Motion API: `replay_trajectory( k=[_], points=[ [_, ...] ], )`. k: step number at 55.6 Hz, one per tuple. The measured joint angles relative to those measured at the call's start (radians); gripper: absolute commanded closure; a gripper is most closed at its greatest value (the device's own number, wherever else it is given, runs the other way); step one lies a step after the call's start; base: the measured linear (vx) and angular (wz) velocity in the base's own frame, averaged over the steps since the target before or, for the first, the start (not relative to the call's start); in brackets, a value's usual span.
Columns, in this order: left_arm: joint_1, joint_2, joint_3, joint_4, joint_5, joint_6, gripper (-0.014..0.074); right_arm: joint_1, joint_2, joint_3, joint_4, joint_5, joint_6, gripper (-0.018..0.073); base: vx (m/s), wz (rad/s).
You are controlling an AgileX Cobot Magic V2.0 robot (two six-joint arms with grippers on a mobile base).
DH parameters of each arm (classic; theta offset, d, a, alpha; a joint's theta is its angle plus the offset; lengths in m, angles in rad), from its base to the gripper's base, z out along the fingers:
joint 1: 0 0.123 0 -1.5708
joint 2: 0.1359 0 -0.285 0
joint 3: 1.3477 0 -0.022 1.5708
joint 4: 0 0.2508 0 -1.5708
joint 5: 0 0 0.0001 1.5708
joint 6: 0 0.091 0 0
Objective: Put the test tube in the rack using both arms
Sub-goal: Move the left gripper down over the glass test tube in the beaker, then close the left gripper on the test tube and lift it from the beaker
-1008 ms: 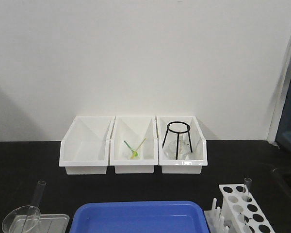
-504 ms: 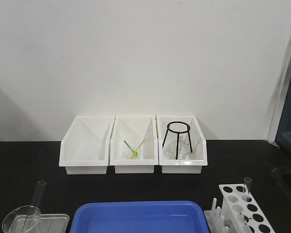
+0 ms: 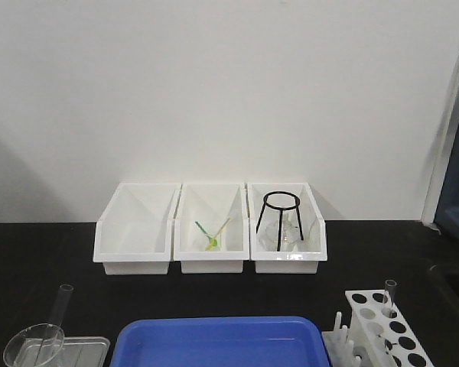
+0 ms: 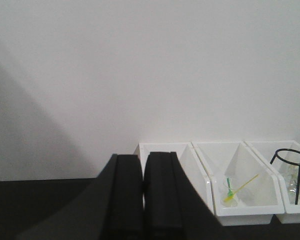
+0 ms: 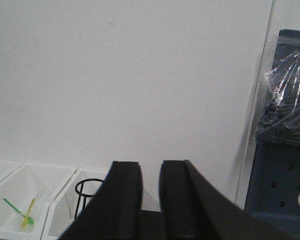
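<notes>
I am holding both claws raised and empty, facing the far wall. My left claw (image 4: 143, 161) is pinched almost closed, and my right claw (image 5: 150, 167) is parted by a narrow slit. The test tube (image 3: 59, 310) is leaning in the beaker (image 3: 27, 348) at the near left, well apart from the rack (image 3: 390, 336) at the near right, where another tube (image 3: 389, 293) is standing. I am judging the left claw should be opening wide, gripping below the rim and passing it upright.

A plain white wall (image 3: 214, 92) rises behind the black tabletop (image 3: 46, 252), with a slanting shadow across its left side.
</notes>
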Motion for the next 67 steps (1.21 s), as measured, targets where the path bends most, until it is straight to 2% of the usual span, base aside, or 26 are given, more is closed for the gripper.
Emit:
replay_trajectory(
  k=[5, 10, 18, 35, 40, 43, 55, 67],
  points=[
    [0.0, 0.0, 0.0, 0.0, 0.0, 0.0, 0.0174, 0.0, 0.0, 0.0, 0.014, -0.001, 0.003, -0.0068, 0.0, 0.0],
    [0.0, 0.0, 0.0, 0.0, 0.001, 0.0, 0.0079, 0.0, 0.0, 0.0, 0.026, -0.005, 0.003, -0.0172, 0.0, 0.0],
    [0.0, 0.0, 0.0, 0.0, -0.001, 0.001, 0.0005, 0.0, 0.0, 0.0, 0.03, -0.009, 0.003, -0.0164, 0.0, 0.0],
    [0.0, 0.0, 0.0, 0.005, -0.071, -0.012, 0.0003, 0.0, 0.0, -0.001, 0.03, -0.028, 0.013, -0.0067, 0.0, 0.0],
    [-0.006, 0.006, 0.001, 0.036, -0.065, 0.003, 0.0008, 0.001, 0.0, 0.006, 0.03, -0.028, 0.015, -0.0022, 0.0, 0.0],
    [-0.02, 0.014, 0.01, 0.081, -0.052, 0.025, 0.0011, 0.006, 0.0, 0.023, 0.03, -0.038, 0.015, 0.0003, 0.0, 0.0],
    [-0.109, 0.061, 0.133, 0.179, 0.032, 0.065, 0.0011, 0.071, 0.0, 0.172, 0.027, -0.124, 0.015, 0.007, 0.0, 0.0],
    [-0.123, 0.196, 0.244, 0.209, 0.045, 0.083, 0.0011, 0.091, 0.0, 0.282, 0.026, -0.201, 0.014, 0.0086, 0.0, 0.0]
  ],
)
